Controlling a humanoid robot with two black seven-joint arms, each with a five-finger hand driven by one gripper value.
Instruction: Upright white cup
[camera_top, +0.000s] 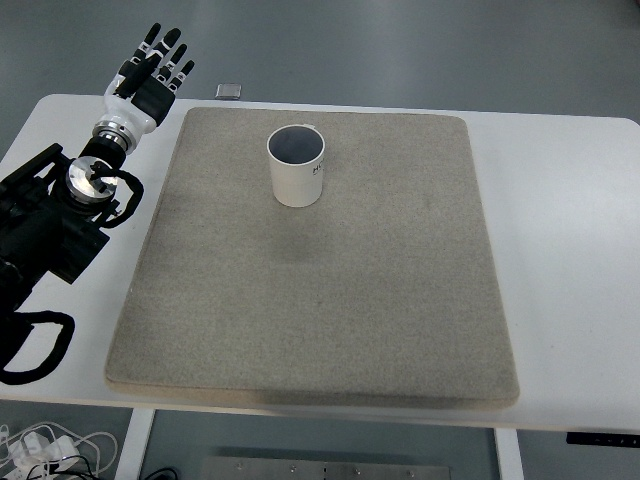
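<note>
White table (570, 250) over grey floor, near edge at 6 o'clock; large grey-beige mat (320, 290) covering most of the top, bare white margins at 3 and 9 o'clock. White cup (296, 167) standing upright on the mat, toward 12 o'clock and slightly left of the mat's centreline, mouth facing up, base flat on the mat. Interior dark, nothing visible inside; bottom in shadow, so contents beyond that cannot be confirmed. Small dark print on the cup's right side, too small to read. Left hand (150, 72) at about 10 o'clock, off the mat, over the table's far-left corner, well apart from the cup. Fingers (165, 42) spread and extended, pointing toward 12 to 1 o'clock, released, grasping nothing, touching nothing. White wrist section below the hand, then black arm (50, 220) running down toward 8 o'clock and out at the left edge; black cable loop (35, 350) hanging near the arm at lower left. Small light-grey flat square item (229, 91) at or just beyond the table's far edge, at about 11 o'clock, between hand and cup line but touching neither. White cables (50, 445) on the floor below the table at 7 o'clock.
</note>
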